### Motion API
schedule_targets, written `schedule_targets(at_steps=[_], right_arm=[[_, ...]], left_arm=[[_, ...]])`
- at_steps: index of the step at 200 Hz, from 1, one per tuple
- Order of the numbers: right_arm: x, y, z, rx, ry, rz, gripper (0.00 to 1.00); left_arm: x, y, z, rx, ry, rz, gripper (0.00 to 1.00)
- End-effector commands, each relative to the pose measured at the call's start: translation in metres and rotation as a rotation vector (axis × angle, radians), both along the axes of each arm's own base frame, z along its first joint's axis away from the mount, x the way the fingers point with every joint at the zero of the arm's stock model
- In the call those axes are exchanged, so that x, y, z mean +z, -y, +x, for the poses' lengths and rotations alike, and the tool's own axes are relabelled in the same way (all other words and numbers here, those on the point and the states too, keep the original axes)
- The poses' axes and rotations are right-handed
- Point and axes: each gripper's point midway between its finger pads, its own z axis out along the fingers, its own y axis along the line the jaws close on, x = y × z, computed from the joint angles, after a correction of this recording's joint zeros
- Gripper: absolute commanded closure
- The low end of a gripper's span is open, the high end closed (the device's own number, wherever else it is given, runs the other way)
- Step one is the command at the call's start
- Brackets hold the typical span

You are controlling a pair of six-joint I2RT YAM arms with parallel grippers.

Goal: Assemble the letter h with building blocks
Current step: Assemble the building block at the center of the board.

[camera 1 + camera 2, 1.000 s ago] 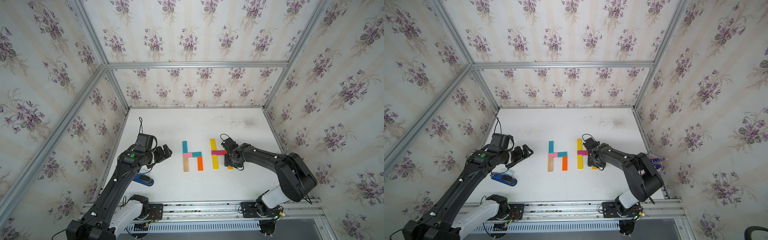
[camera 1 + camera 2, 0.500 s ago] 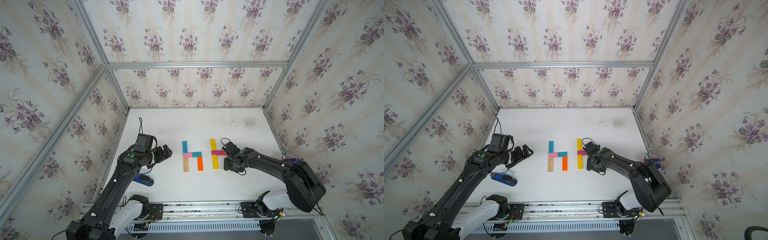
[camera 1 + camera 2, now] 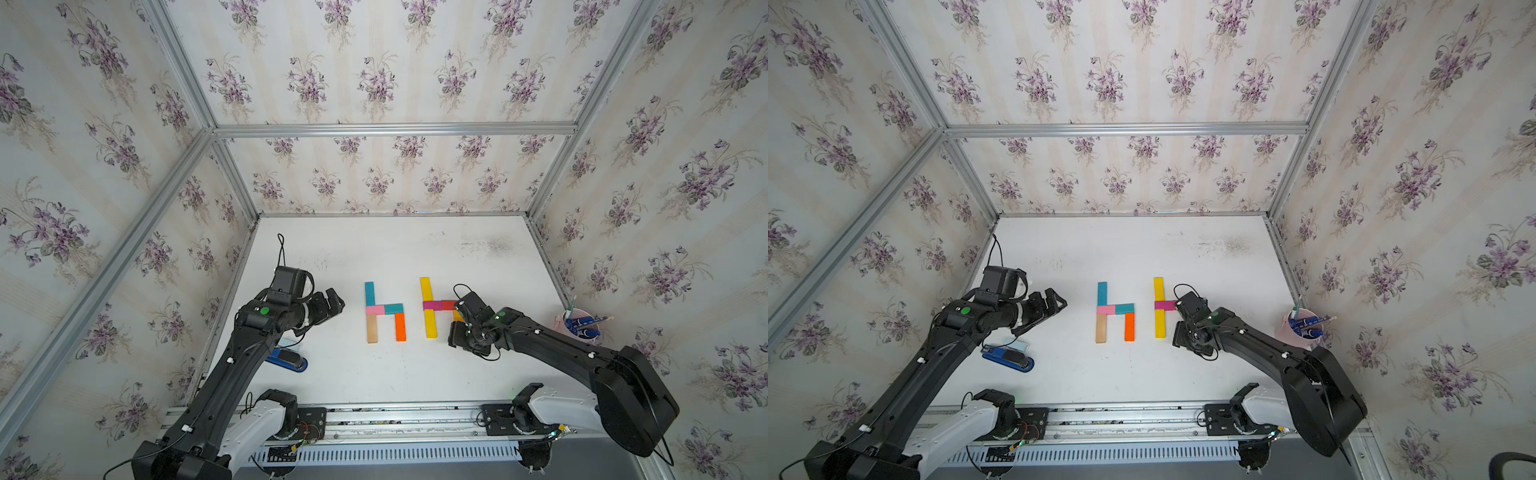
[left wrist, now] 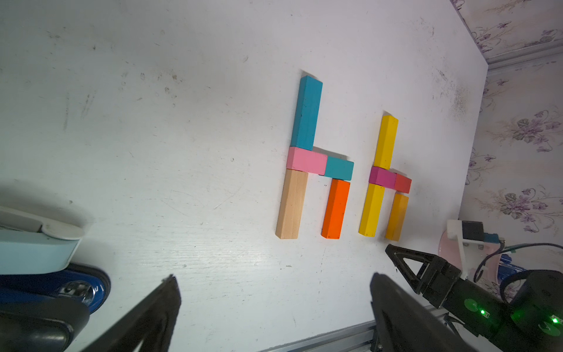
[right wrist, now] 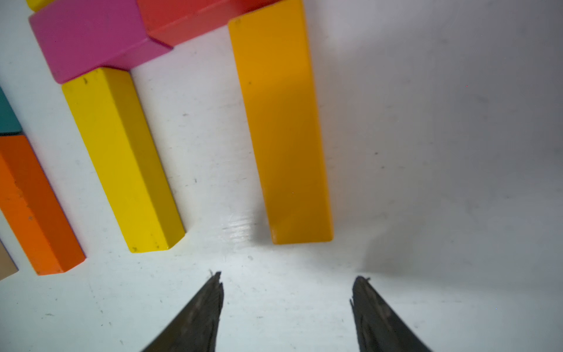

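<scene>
- Two jaws of your right gripper (image 5: 286, 277) stand apart, with only bare white table (image 5: 426, 152) between their dark, pointed tips.
- Your right arm (image 3: 552, 353) runs from the front rail (image 3: 395, 409) toward 10 o'clock in a top view, wrist tipped down at the table.
- Just ahead of those tips lies the amber bar (image 5: 283, 128), flat and smooth-painted, touching neither finger; its far end meets the red block (image 5: 195, 18).
- Parallel beside it, a yellow bar (image 5: 122, 158) butts against the magenta block (image 5: 91, 36), and a second yellow bar (image 3: 424, 287) extends toward 12 o'clock: five pieces shaped as an h.
- Your left gripper (image 3: 336, 300) is spread wide and holds nothing, its forearm aimed at 1 o'clock.
- At its 3 o'clock sits another h: long teal bar (image 3: 369, 293), pink block (image 3: 375, 309), short teal block (image 3: 393, 308), bare-wood tan bar (image 3: 372, 328), orange bar (image 3: 400, 327).
- At its 7 o'clock, a blue stapler (image 3: 289, 359) lies on the table.
</scene>
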Motion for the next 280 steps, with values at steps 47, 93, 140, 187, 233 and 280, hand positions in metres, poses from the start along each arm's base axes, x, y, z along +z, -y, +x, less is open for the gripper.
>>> schedule_targets(at_steps=[47, 93, 140, 187, 233, 280], right_arm=[[-0.007, -0.008, 0.018, -0.024, 0.002, 0.022, 0.32], [-0.007, -0.006, 0.022, -0.02, 0.001, 0.02, 0.33], [-0.006, -0.002, 0.024, -0.025, 0.006, 0.016, 0.33], [-0.004, -0.002, 0.026, -0.024, 0.011, 0.02, 0.33], [0.022, -0.004, 0.032, -0.005, 0.06, 0.033, 0.33], [0.046, 0.007, 0.035, 0.0, 0.094, -0.026, 0.32]], left_arm=[[0.008, 0.0, 0.001, -0.004, 0.023, 0.001, 0.01], [0.005, -0.001, 0.002, -0.003, 0.02, 0.003, 0.01], [0.004, -0.001, 0.001, -0.005, 0.02, 0.005, 0.01], [0.002, -0.002, 0.0, -0.004, 0.016, 0.007, 0.01], [0.003, -0.002, -0.001, -0.006, 0.021, 0.007, 0.01], [0.002, -0.001, 0.0, -0.003, 0.015, -0.001, 0.01]])
